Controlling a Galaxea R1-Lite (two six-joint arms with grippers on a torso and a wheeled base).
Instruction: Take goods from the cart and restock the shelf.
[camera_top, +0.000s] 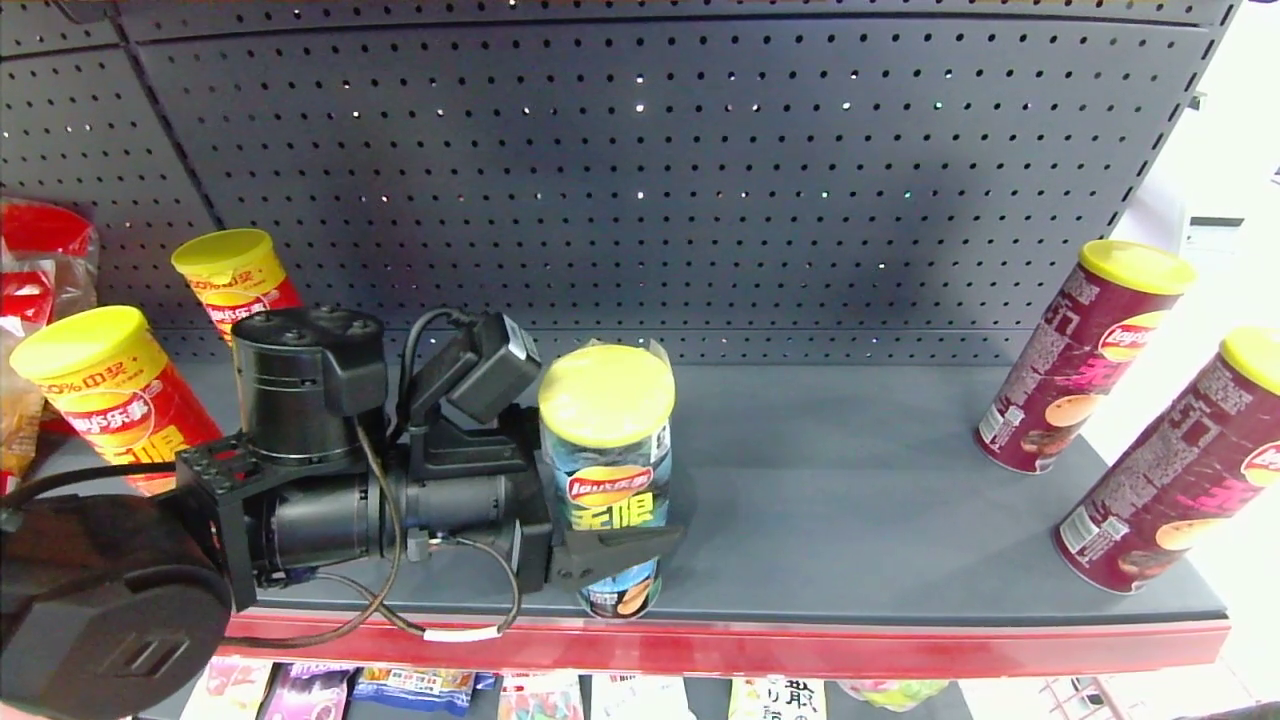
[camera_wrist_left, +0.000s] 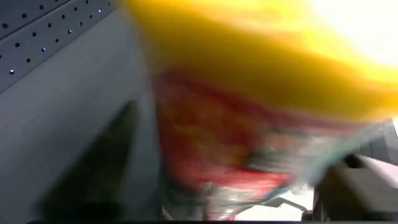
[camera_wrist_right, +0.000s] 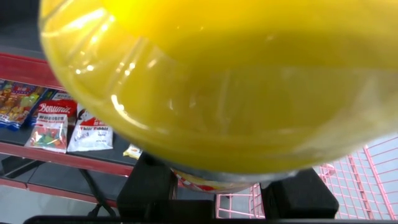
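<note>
Up on the shelf (camera_top: 850, 480) are five chip cans: two red cans (camera_top: 110, 400) on the left, one blue can (camera_top: 606, 470) in the middle and two dark purple cans (camera_top: 1085, 355) on the right. The left gripper (camera_top: 612, 540) is opening around the blue can, which is upright, right by the red front edge (camera_top: 800, 645). Bare shelf lies between it and the purple cans. The right gripper (camera_wrist_right: 221, 196) hugs one more, a yellow-lidded can (camera_wrist_right: 236, 81), by the pink cart (camera_wrist_right: 373, 180).

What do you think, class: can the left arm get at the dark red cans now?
Probably not yet: the left gripper is still around the blue can; otherwise the shelf lies open to the dark red cans.
</note>
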